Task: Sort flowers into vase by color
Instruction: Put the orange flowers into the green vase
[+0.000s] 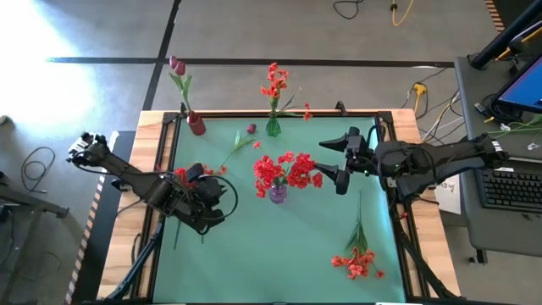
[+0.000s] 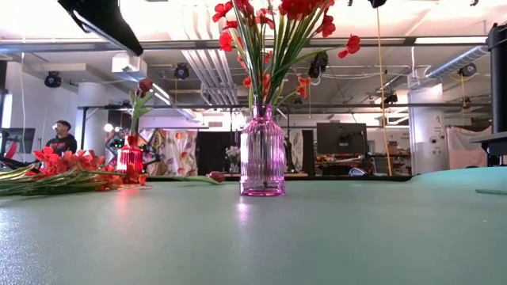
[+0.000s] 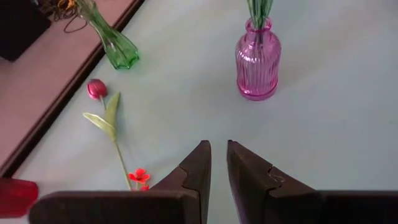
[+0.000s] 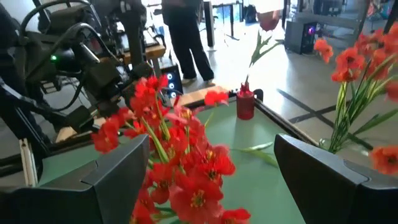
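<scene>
Left pincer nearly shut and empty, right pincer spread beside the red bunch.

From above: purple vase [image 1: 278,193] mid-counter [image 1: 254,263] with red flowers [image 1: 284,169]; red vase [image 1: 196,124] and green vase [image 1: 273,127] at the far edge; loose tulip [image 1: 239,146] between them; red spray [image 1: 357,258] lying near the right front. Left pincer [image 1: 222,174] well above the left side, arm bent; right pincer [image 1: 337,161] just right of the bunch, arm reaching in level. Low down: purple vase upright, another red spray [image 2: 59,170] flat at left. Left wrist: fingers [image 3: 198,168] almost pressed together, gripping nothing. Right wrist: fingers [image 4: 118,171] wide apart, blooms between them, contact unclear.
</scene>
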Robot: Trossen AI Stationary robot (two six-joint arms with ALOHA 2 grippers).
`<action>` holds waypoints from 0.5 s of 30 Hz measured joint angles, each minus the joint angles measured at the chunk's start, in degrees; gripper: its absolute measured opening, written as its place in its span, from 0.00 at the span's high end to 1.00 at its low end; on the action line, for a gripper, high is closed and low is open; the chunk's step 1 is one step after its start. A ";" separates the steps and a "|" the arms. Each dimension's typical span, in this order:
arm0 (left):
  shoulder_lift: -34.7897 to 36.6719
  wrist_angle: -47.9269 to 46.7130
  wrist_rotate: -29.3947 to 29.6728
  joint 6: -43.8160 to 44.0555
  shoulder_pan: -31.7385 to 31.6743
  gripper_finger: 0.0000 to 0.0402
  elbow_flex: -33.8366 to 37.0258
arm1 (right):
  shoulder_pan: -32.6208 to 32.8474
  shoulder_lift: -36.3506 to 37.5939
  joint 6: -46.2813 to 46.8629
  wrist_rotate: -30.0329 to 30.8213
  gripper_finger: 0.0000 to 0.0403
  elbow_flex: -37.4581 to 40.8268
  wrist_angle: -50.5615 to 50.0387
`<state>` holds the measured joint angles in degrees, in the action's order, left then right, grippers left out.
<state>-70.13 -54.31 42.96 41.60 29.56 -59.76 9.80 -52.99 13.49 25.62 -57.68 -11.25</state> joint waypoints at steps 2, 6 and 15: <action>-0.01 -0.73 0.04 -1.10 0.00 0.90 -1.42 | -0.07 0.02 -0.67 0.70 0.17 -0.42 0.07; 0.04 -0.80 0.09 -4.37 0.00 0.90 -2.31 | -0.11 0.00 -1.97 3.64 0.17 -0.88 0.02; 0.07 -0.92 0.09 -5.17 -0.02 0.90 -1.28 | -0.11 0.00 -2.10 4.43 0.17 -0.88 -0.54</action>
<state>-70.06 -55.24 43.05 36.42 29.54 -61.04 9.69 -52.99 11.40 30.04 -58.57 -11.79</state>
